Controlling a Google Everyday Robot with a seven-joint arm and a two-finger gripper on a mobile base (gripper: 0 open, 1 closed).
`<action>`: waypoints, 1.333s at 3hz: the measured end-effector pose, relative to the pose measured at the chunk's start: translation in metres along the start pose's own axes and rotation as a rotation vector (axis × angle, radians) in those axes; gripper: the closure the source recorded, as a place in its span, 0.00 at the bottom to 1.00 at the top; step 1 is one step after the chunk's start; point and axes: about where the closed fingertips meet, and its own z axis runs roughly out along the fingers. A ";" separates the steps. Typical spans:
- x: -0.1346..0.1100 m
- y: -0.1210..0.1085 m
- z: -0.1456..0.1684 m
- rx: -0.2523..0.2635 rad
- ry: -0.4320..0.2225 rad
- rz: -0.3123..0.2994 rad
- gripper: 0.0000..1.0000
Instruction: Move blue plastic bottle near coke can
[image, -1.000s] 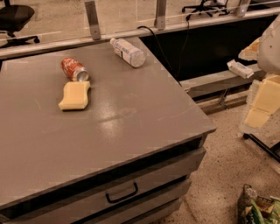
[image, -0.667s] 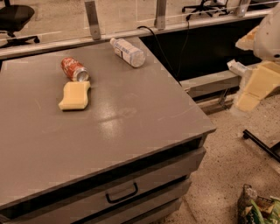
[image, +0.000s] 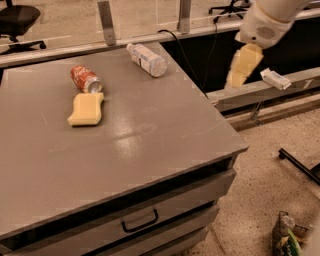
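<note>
The blue plastic bottle (image: 146, 59) lies on its side near the far right corner of the grey table (image: 150, 145), its white cap pointing to the far left. The coke can (image: 85, 79) lies on its side at the far left-middle of the table, with its silver top facing me. The two are well apart. My gripper (image: 236, 79) hangs from the white arm at the upper right. It is off the table's right edge, above the floor gap, to the right of the bottle and holding nothing.
A yellow sponge (image: 86, 109) lies just in front of the can. The table front has a drawer with a black handle (image: 140, 222). A black cable (image: 187, 55) runs behind the table. A ledge (image: 265, 95) and a small white object (image: 275, 79) are at right, and an office chair (image: 17, 20) is at far left.
My arm has swung left and upward from the far right edge of the view toward the table's right side. The bottle, can and sponge have not moved.
</note>
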 end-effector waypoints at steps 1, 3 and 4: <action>-0.035 -0.049 0.058 -0.025 -0.079 0.067 0.00; -0.043 -0.065 0.086 -0.038 -0.112 0.081 0.00; -0.071 -0.068 0.099 -0.064 -0.186 0.062 0.00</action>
